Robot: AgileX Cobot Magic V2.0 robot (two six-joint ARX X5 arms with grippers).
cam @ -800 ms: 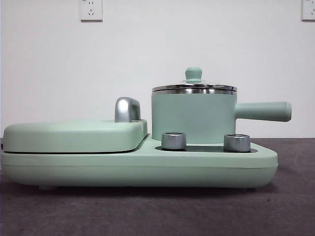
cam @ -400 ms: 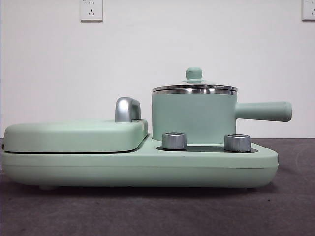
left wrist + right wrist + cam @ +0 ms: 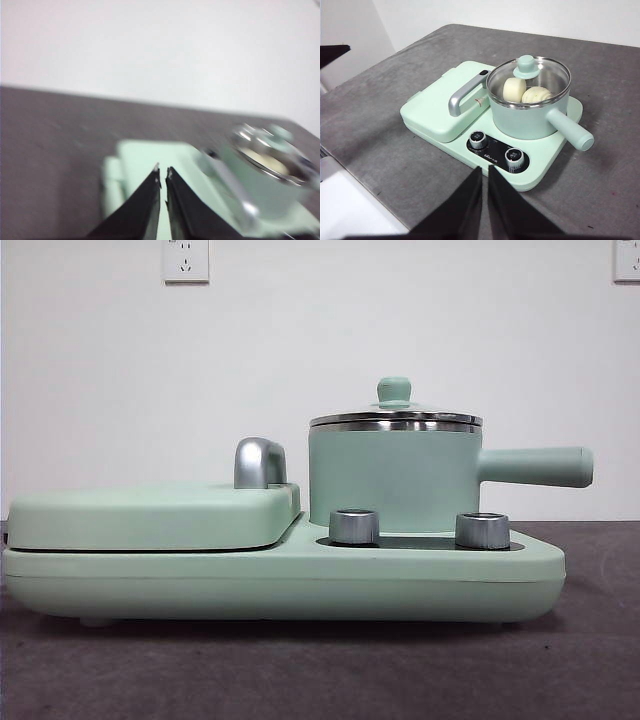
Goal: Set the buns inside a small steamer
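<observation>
Both buns sit inside the mint-green round steamer pot (image 3: 527, 117): smooth cream-white cylinder bun (image 3: 514, 89) and oval pleated bun (image 3: 536, 95) touching side by side, visible through the steel-rimmed glass lid with green knob (image 3: 527, 66), which is seated on the rim. Pot stands on the mint-green cooker base (image 3: 300, 580), straight side handle (image 3: 535, 466) pointing away from the flat griddle lid with chrome handle (image 3: 465, 92). Judgement: task looks complete, nothing left to load. Left gripper (image 3: 163, 172) and right gripper (image 3: 484, 170) both well clear above the table, jaws nearly closed, a thin slit between tips, holding nothing.
</observation>
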